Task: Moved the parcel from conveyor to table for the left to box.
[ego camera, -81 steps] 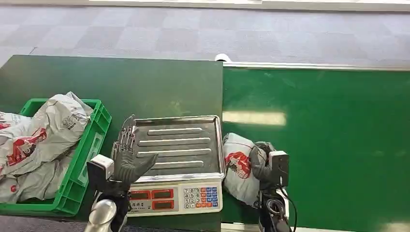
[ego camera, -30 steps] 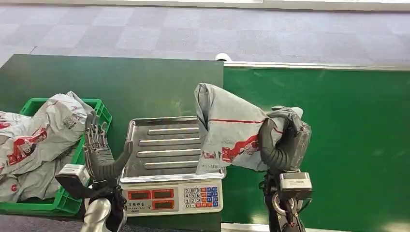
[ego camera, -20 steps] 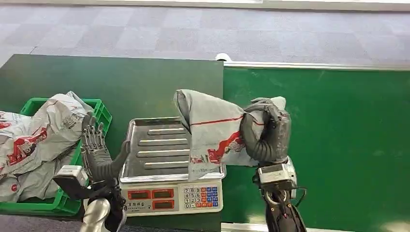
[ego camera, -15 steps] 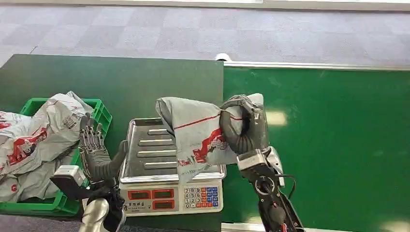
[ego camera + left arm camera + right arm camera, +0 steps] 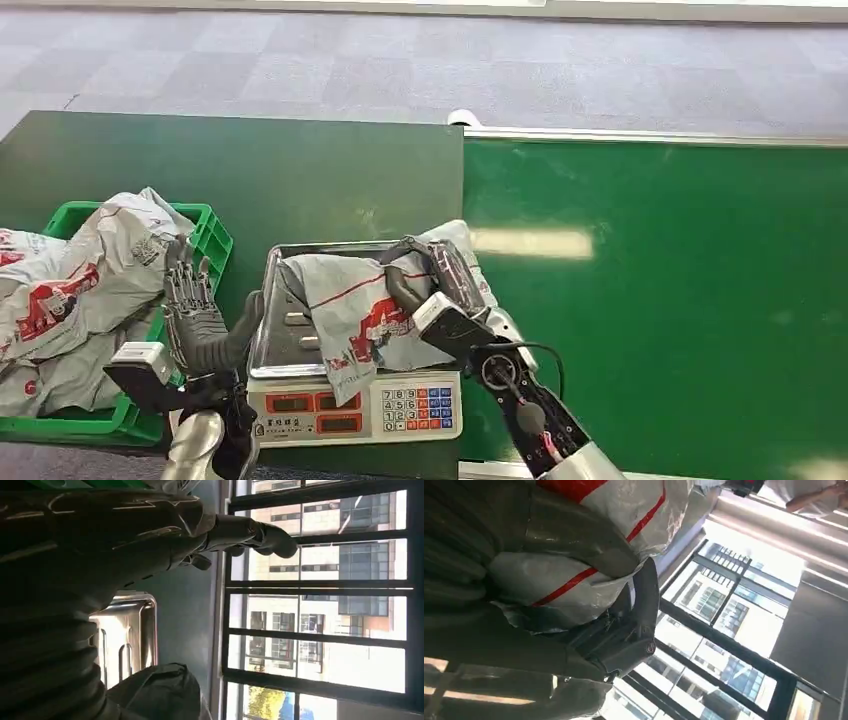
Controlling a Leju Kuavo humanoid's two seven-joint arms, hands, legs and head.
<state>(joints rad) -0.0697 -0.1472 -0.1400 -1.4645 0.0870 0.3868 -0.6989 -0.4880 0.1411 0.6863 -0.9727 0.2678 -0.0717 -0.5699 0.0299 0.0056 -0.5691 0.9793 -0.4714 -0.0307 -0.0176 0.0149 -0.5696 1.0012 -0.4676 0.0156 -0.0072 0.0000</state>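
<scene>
On scale tray [image 5: 300, 345]: parcel [image 5: 350, 300], right robot hand [image 5: 432, 275] gripping | left robot hand [image 5: 205, 320] spread, empty

Head view, as I see it: dark green tabletop [image 5: 300, 170] bearing a green plastic crate [image 5: 190, 300] at its left and a steel-trayed electronic scale [image 5: 355, 405] just beside it; the brighter green conveyor belt [image 5: 660, 300] abuts the tabletop's right edge.

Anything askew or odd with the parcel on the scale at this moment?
Slightly. The grey parcel lies crumpled across the scale's steel tray, one corner drooping over the front edge toward the keypad. The right hand grips it; the left hand is open beside the tray. Nothing looks torn or spilled.
</scene>
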